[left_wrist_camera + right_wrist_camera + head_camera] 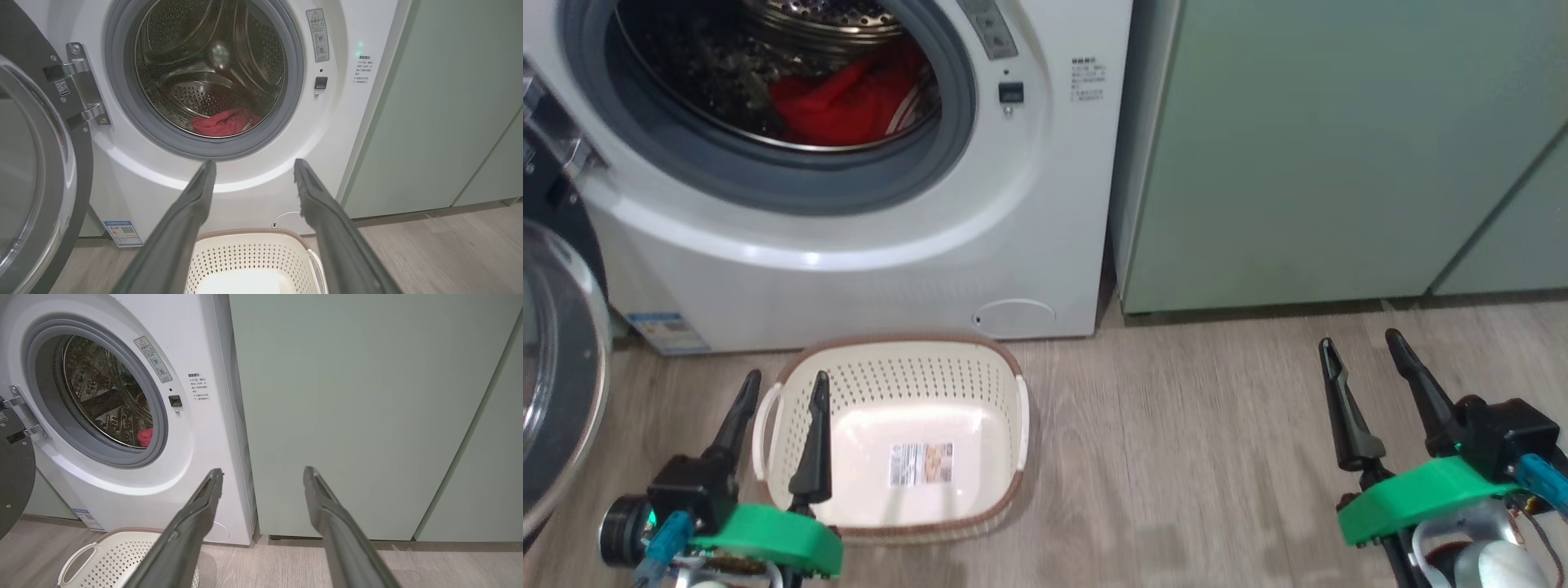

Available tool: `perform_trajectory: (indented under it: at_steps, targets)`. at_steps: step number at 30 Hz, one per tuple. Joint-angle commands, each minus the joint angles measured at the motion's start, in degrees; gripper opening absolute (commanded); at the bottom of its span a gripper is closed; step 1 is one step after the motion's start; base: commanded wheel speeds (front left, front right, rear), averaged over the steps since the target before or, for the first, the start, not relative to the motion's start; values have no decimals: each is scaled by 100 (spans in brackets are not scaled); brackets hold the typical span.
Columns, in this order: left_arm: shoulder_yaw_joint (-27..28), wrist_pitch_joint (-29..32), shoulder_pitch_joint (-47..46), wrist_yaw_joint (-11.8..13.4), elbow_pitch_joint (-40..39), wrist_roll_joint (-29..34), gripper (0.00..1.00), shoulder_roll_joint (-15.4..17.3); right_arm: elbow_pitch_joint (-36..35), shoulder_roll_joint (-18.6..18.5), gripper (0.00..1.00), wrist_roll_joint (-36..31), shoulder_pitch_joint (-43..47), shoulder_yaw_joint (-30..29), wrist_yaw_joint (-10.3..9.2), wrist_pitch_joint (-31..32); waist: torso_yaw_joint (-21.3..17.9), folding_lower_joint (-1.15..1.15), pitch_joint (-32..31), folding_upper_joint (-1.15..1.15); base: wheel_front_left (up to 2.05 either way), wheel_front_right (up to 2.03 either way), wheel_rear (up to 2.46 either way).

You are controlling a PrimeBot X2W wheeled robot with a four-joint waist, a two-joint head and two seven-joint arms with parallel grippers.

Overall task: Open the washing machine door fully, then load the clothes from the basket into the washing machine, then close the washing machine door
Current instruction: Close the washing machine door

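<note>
At the far left the door [560, 367] stands swung wide on its hinge [83, 87], glass dome facing out. Next comes the washer [849, 269], with the clothes [849, 102] lying red at the bottom of the drum [212, 49], inside the gasket [792, 184]. Nothing seems to hang over the lip.

On the floor [1176, 457] just before the washer's front sits the basket [907, 376], empty. The left pincer [787, 377] hangs over the basket's left end, fingers fully apart and holding nothing. Well to the right, the right pincer [1360, 339] is over bare floor in front of the cabinets [1339, 147], also parted and empty.

Loading looks done, so the step in hand is likely closing the door. The left pincer is the nearer one. A good way would be to bring it round the door's free edge, farthest from the hinge, and lay a finger flat on the black rim, not the glass. Then push along the door's arc, not straight at the washer, and press on until the latch seats. Watch that the door clears the basket and that no cloth slips onto the gasket.
</note>
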Motion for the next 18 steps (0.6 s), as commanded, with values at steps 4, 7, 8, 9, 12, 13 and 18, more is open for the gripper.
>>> perform_trajectory:
  at_steps: [4, 7, 8, 9, 12, 13, 18]
  targets:
    - [247, -29, -219, -12, -149, 48, 100, -14, -226, -20, 100, -21, -92, 133, 0, -19, 3, -1, -10, 0, -208, 208, 0]
    - [245, -29, -229, -43, -172, 53, 100, -15, -225, -20, 100, -14, -89, 130, 0, -19, 7, -1, -14, 0, -206, 206, 0]
    - [245, -29, -225, -52, -170, 52, 100, -16, -223, -20, 100, -11, -87, 128, 0, -19, 9, -1, -17, 0, -181, 181, 0]
    - [249, -29, -223, -59, -168, 49, 100, -18, -220, -20, 100, -9, -85, 127, 0, -18, 10, -1, -21, 0, -168, 168, 0]
    - [260, -29, -219, -68, -167, 53, 100, -16, -216, -20, 100, -4, -79, 127, 0, -18, 13, -1, -33, 0, -149, 149, 0]
    - [266, -29, -216, -68, -168, 59, 100, -17, -216, -20, 100, 0, -75, 127, 0, -18, 14, -1, -39, 0, -127, 127, 0]
    - [277, -29, -201, -78, -186, 83, 100, -30, -218, -20, 100, 18, -61, 125, 0, -18, 21, -1, -55, 0, -86, 86, 0]
